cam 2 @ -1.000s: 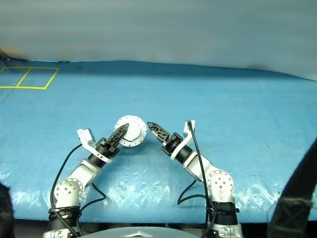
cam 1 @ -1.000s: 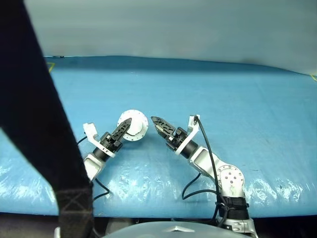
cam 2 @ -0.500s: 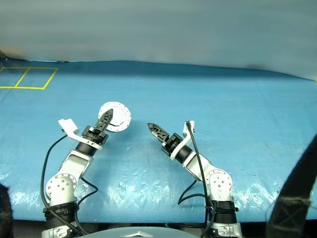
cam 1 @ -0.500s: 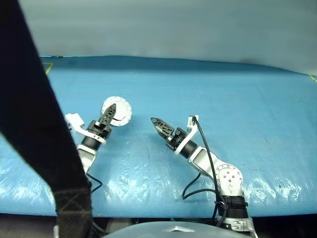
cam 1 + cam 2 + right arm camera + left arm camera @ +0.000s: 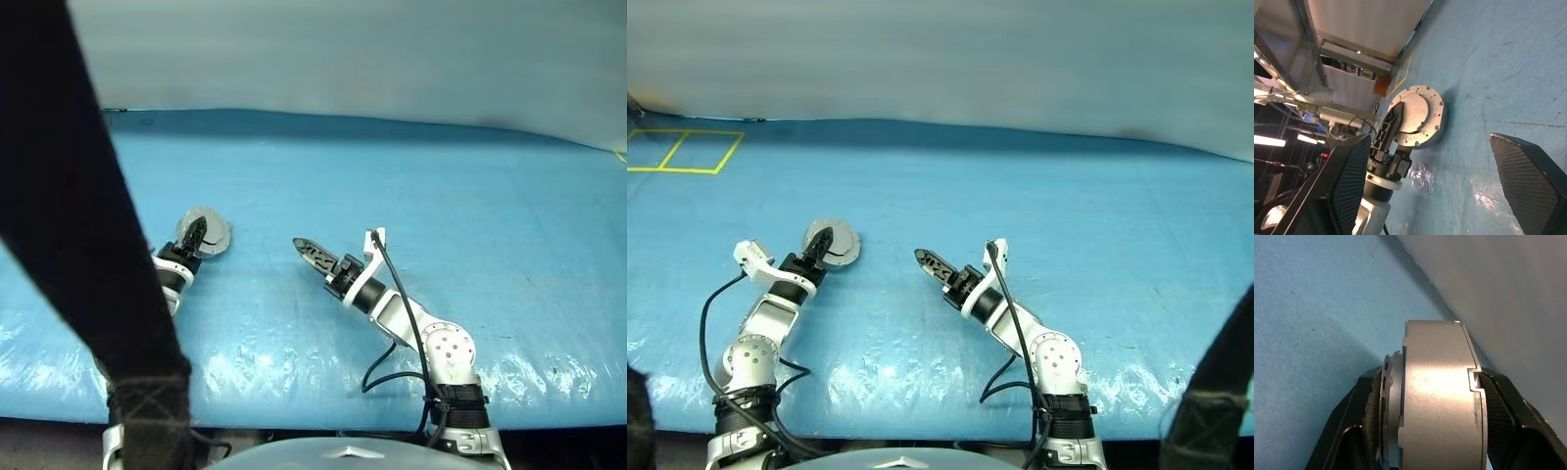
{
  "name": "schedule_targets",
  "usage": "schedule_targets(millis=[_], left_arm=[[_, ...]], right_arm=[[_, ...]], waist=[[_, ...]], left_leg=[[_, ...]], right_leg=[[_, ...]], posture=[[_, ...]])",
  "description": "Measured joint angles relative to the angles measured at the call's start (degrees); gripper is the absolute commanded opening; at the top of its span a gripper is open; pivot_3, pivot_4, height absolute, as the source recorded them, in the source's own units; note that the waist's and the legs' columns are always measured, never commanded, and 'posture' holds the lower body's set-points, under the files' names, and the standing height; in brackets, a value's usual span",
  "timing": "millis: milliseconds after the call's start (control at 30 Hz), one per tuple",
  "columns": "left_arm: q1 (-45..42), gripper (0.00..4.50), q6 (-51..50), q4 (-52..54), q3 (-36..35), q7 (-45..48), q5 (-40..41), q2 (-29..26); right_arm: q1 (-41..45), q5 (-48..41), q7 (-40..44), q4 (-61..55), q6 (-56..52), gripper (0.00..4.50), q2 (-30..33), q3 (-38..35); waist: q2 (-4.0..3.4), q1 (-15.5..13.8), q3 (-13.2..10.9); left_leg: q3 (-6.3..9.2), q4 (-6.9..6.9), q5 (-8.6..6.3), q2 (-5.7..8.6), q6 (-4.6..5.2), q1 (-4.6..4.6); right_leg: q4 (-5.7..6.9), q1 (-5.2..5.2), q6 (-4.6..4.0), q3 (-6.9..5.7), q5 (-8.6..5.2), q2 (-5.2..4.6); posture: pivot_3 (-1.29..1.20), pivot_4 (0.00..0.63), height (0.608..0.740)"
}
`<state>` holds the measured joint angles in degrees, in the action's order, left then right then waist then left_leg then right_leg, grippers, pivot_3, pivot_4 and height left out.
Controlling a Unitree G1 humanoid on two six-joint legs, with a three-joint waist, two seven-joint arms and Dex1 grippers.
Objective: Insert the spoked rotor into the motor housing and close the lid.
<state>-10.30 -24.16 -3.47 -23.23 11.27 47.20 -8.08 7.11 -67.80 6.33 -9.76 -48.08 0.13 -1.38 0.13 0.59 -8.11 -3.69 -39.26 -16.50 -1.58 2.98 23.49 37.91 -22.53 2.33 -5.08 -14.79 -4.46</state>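
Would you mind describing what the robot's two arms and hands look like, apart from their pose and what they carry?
Both arms are built of silver-white metal segments with round joint housings and black wrist collars. A loose black cable runs along each arm. The left hand and the right hand each have two black, tapered fingers with a cross-hatched grip texture, and a white bracket sits at each wrist.

Silvery motor housing (image 5: 1437, 401), blue table (image 5: 441, 196)
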Motion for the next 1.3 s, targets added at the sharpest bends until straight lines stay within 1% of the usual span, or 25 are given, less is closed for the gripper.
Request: schedule_targets(millis=[33, 100, 133, 167, 200, 267, 367, 467, 600, 667, 733, 800, 867, 933, 967, 1033, 1133, 1300], left_arm=[[-0.25, 3.07, 0.72, -0.69, 0.02, 0.07, -0.56, -0.19], [0.24, 3.64, 1.15, -2.37, -0.19, -0.56, -2.75, -1.53], [0.72, 4.02, 1.49, -3.12, -1.04, -0.70, -3.16, -1.71], [0.89, 4.30, 2.19, -3.07, -1.21, -0.80, -3.62, -1.96], [0.80, 4.47, 2.52, -3.10, -1.27, -1.30, -4.21, -2.61], [0.64, 4.47, 2.29, -4.19, -2.40, -3.61, -5.59, -5.13], [1.86, 4.47, 2.50, -6.10, -5.99, -6.46, -7.17, -8.65], [3.57, 4.47, 3.34, -6.28, -8.07, -7.93, -8.64, -10.47], [6.47, 4.47, 3.18, -5.96, -11.22, -6.47, -8.52, -13.45], [7.63, 4.47, 2.70, -4.98, -11.12, -4.44, -8.39, -14.14], [8.90, 4.47, 1.85, -1.79, -9.09, -0.60, -8.41, -15.46], [9.26, 4.47, 0.38, 4.39, -5.41, 4.67, -7.60, -16.95], [9.18, 4.47, -0.35, 10.49, -1.81, 9.41, -6.64, -18.25], [8.91, 4.47, -0.31, 17.07, 4.53, 14.97, -7.08, -19.73], [8.61, 4.47, -0.27, 18.94, 6.76, 16.74, -7.41, -19.78], [8.12, 4.47, -0.17, 20.81, 11.06, 19.26, -8.96, -19.80], [8.50, 4.47, 0.83, 21.49, 16.76, 21.31, -13.50, -19.87], [11.08, 4.47, 3.29, 21.22, 23.40, 23.75, -19.36, -19.47]], right_arm=[[-0.15, 0.26, 0.09, -0.10, 0.02, 4.08, 0.00, -0.04], [-0.40, 0.71, 0.37, -0.41, 0.03, 4.08, 0.01, -0.10], [-0.65, 0.97, 0.57, -0.56, 0.04, 4.08, 0.04, -0.18], [-0.76, 1.31, 0.76, -0.55, 0.07, 4.08, 0.12, -0.38], [-0.69, 1.53, 0.91, -0.56, 0.09, 4.08, 0.05, -0.40], [-0.73, 1.96, 1.26, -0.58, 0.08, 4.08, -0.32, -0.26], [-0.79, 2.31, 1.52, -0.61, 0.09, 4.08, -0.54, -0.29], [-0.80, 2.96, 2.07, -0.61, 0.14, 4.08, -0.78, -0.28], [-1.13, 4.15, 3.25, -0.61, 0.14, 4.08, -0.82, -0.14], [-1.22, 4.89, 4.05, -0.72, 0.46, 4.08, -0.43, -0.16], [-1.23, 7.09, 5.94, -1.75, 1.70, 4.08, 0.81, 0.47], [-1.19, 10.59, 8.54, -3.39, 4.12, 4.08, 2.68, 1.91], [-1.24, 16.34, 10.96, -5.00, 8.01, 4.08, 5.24, 4.28], [-1.31, 23.74, 13.76, -6.07, 12.45, 4.08, 9.28, 7.82], [-1.39, 26.14, 14.18, -6.12, 14.05, 4.08, 9.84, 8.31], [-1.54, 30.66, 14.19, -6.09, 17.71, 4.08, 9.88, 8.68], [-1.97, 38.69, 13.38, -5.70, 23.46, 4.08, 11.11, 9.97], [-5.52, 45.22, 12.20, -5.35, 29.10, 4.08, 10.50, 10.25]], waist=[[0.00, 0.12, 0.00], [0.00, 0.50, 0.01], [0.00, 0.56, 0.01], [0.02, 0.45, 0.02], [0.00, 0.38, 0.04], [-0.02, 0.69, 0.05], [-0.06, 1.15, 0.07], [-0.09, 1.19, 0.08], [-0.07, 1.35, 0.08], [0.01, 1.02, 0.06], [0.21, 0.50, -0.04], [0.30, -0.07, -0.08], [0.28, 0.00, -0.09], [0.25, 0.09, -0.10], [0.25, 0.12, -0.11], [0.23, 0.57, -0.12], [0.20, 0.71, -0.14], [0.19, 0.38, -0.15]], left_leg=[[-0.03, 0.01, 0.00, -0.01, 0.00, -0.06], [-0.10, 0.05, 0.02, -0.05, -0.03, -0.14], [-0.10, 0.06, 0.02, -0.07, -0.03, -0.13], [-0.07, 0.05, 0.02, -0.08, -0.04, -0.12], [-0.08, 0.05, 0.03, -0.08, -0.04, -0.14], [-0.13, 0.09, 0.05, -0.11, -0.08, -0.25], [-0.38, 0.23, 0.05, -0.17, -0.10, -0.54], [-0.49, 0.23, 0.05, -0.22, -0.10, -0.60], [-0.62, 0.24, 0.05, -0.30, -0.11, -0.58], [-0.63, 0.22, 0.05, -0.30, -0.11, -0.55], [-0.62, 0.21, 0.05, -0.29, -0.12, -0.53], [-0.58, 0.19, 0.04, -0.25, -0.11, -0.50], [-0.61, 0.19, 0.02, -0.18, -0.09, -0.50], [-0.72, 0.22, 0.00, -0.08, -0.07, -0.50], [-0.75, 0.23, 0.00, -0.09, -0.07, -0.50], [-0.81, 0.26, 0.03, -0.22, -0.11, -0.53], [-0.84, 0.35, 0.08, -0.32, -0.20, -0.54], [-0.94, 0.35, 0.07, -0.37, -0.19, -0.54]], right_leg=[[0.02, 0.02, 0.00, 0.01, 0.00, 0.01], [0.03, 0.02, -0.03, 0.06, 0.02, 0.07], [0.03, 0.02, -0.03, 0.06, 0.02, 0.07], [0.02, 0.02, -0.03, 0.07, 0.02, 0.06], [0.03, 0.04, -0.03, 0.08, 0.02, 0.05], [0.07, 0.07, -0.07, 0.22, 0.04, 0.07], [0.14, 0.13, -0.10, 0.45, 0.05, 0.06], [0.15, 0.11, -0.10, 0.61, 0.05, -0.03], [0.15, 0.02, -0.12, 0.72, 0.06, -0.06], [0.15, 0.01, -0.12, 0.70, 0.06, -0.10], [0.13, 0.00, -0.12, 0.67, 0.07, -0.12], [0.00, -0.11, -0.08, 0.61, 0.10, -0.18], [-0.06, -0.08, -0.04, 0.67, 0.13, -0.25], [-0.07, 0.01, 0.00, 0.79, 0.14, -0.25], [-0.07, 0.00, 0.01, 0.83, 0.15, -0.22], [-0.03, -0.03, -0.01, 0.92, 0.14, -0.08], [0.01, -0.10, -0.08, 0.91, 0.09, 0.13], [-0.02, -0.10, -0.10, 0.93, 0.08, 0.22]], posture=[[0.00, 0.150, 0.740], [0.00, 0.150, 0.740], [0.00, 0.150, 0.740], [0.00, 0.150, 0.740], [0.00, 0.150, 0.740], [0.00, 0.150, 0.740], [0.00, 0.150, 0.740], [0.00, 0.150, 0.740], [0.00, 0.150, 0.740], [0.00, 0.150, 0.740], [0.00, 0.150, 0.740], [0.00, 0.150, 0.740], [0.00, 0.150, 0.740], [0.00, 0.150, 0.740], [0.00, 0.150, 0.740], [0.00, 0.150, 0.740], [0.00, 0.150, 0.740], [0.00, 0.150, 0.740]])
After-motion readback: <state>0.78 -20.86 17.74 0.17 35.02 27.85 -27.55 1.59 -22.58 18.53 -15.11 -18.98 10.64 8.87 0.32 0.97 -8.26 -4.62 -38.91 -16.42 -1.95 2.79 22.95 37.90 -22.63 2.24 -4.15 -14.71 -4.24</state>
